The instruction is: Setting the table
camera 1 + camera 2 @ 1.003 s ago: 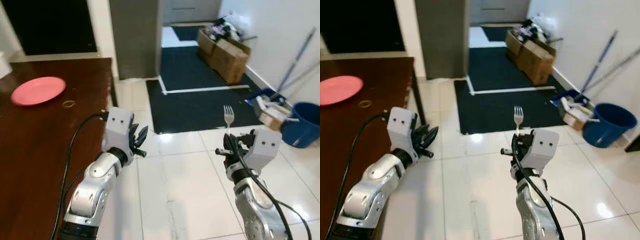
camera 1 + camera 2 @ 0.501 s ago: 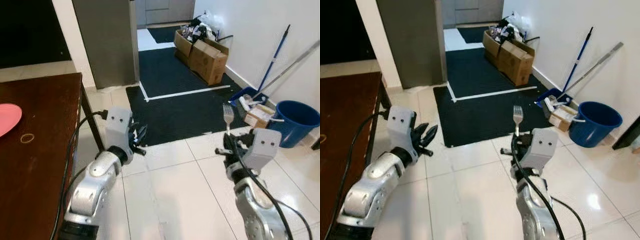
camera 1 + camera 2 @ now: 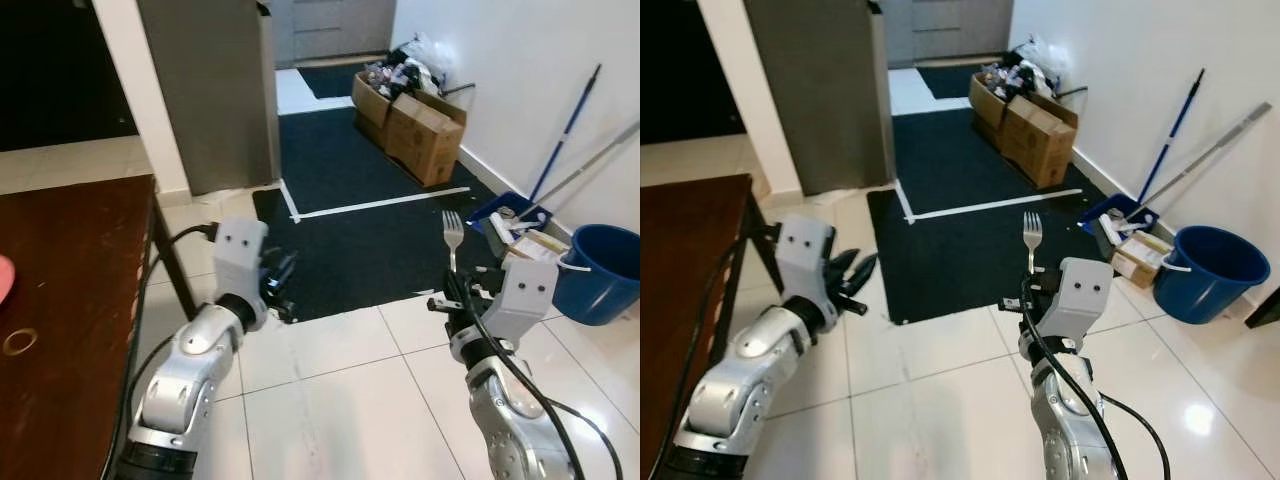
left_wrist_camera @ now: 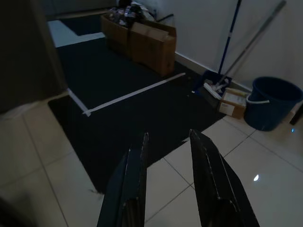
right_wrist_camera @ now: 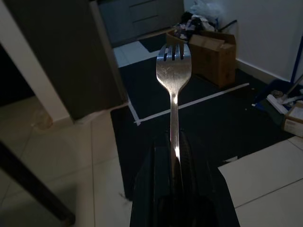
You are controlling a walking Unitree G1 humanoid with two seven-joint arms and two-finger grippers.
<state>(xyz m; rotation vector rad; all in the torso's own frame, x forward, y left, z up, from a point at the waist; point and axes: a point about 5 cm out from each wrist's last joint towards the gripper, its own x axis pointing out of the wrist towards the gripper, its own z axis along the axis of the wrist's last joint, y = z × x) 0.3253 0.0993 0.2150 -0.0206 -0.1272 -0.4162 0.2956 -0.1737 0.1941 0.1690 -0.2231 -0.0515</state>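
Fork (image 3: 1032, 238) held level in the right gripper (image 3: 1036, 290), its fingers closed on the handle, tines forward and long axis roughly horizontal, above the tiled floor (image 3: 940, 400). Dark wooden surface (image 3: 70, 300) lies at the robot's left, well apart from the fork, nearer the left gripper (image 3: 278, 285), whose fingers (image 4: 208, 175) stand parted and hold nothing. Judged next: the fork must cross leftward to the surface and be lowered to lie flat there
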